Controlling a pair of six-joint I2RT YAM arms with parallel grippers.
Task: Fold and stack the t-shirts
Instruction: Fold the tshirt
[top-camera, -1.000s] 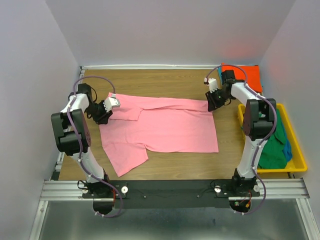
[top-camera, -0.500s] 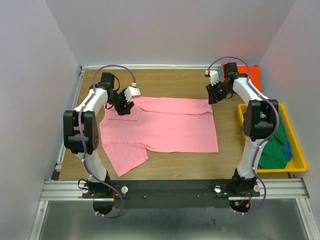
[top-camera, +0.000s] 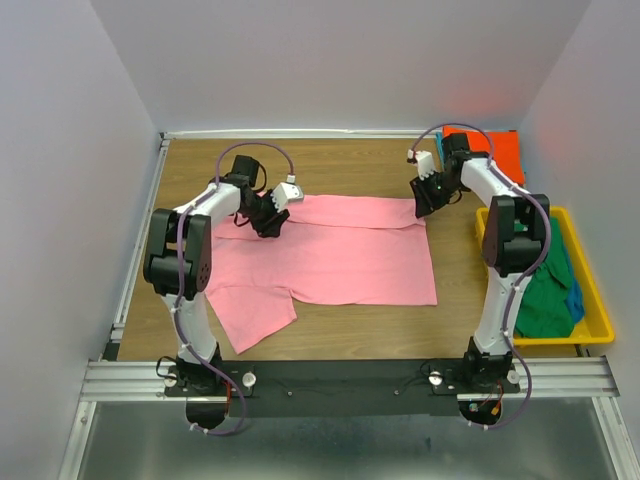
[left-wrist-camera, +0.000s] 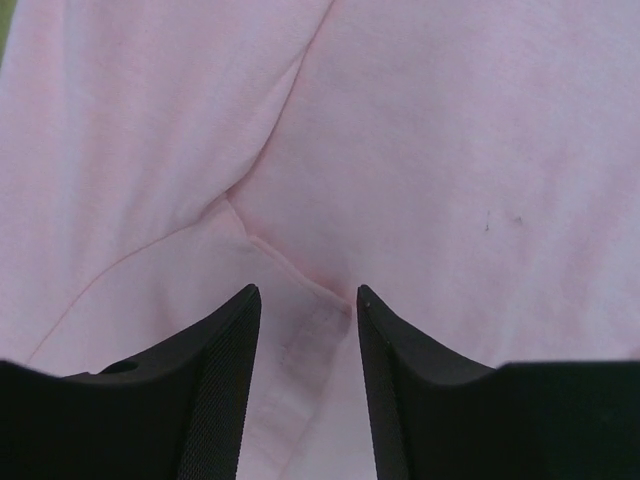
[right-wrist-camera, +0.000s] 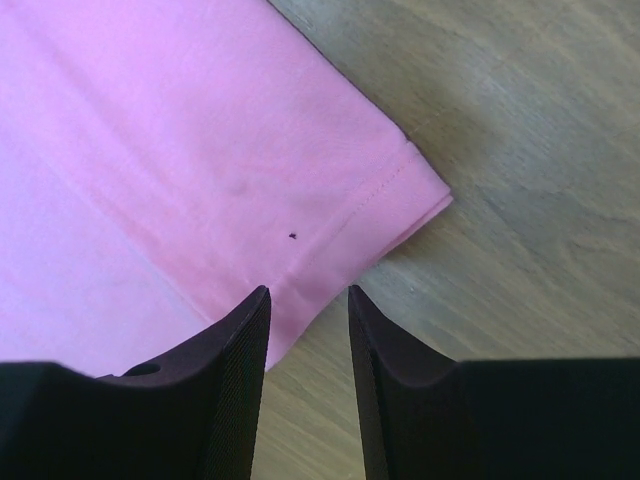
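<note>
A pink shirt (top-camera: 340, 255) lies spread on the table (top-camera: 350, 165), its body running left to right across the middle and one sleeve (top-camera: 255, 315) spilling toward the near left. A long crease runs left to right just inside its far edge.

The left gripper (top-camera: 270, 215) is down at the shirt's far-left part. Its wrist view shows the fingers (left-wrist-camera: 225, 380) apart, with only pink cloth below and a curved seam (left-wrist-camera: 290, 265) running into the gap between them. They clamp nothing.

The right gripper (top-camera: 422, 203) is at the shirt's far-right corner. Here too the fingers (right-wrist-camera: 235, 380) stand apart. The stitched hem (right-wrist-camera: 370, 200) and the cloth's edge cross the gap, with bare wood just to one side, and the cloth lies flat and unpinched.

An orange shirt (top-camera: 497, 150) sits in the far right corner of the table, just beyond the right arm. Along the right edge stands a yellow bin (top-camera: 597, 300) holding a green shirt (top-camera: 545, 295) and a blue one (top-camera: 574, 300) — both crumpled, the blue showing only as a strip beside the green.
</note>
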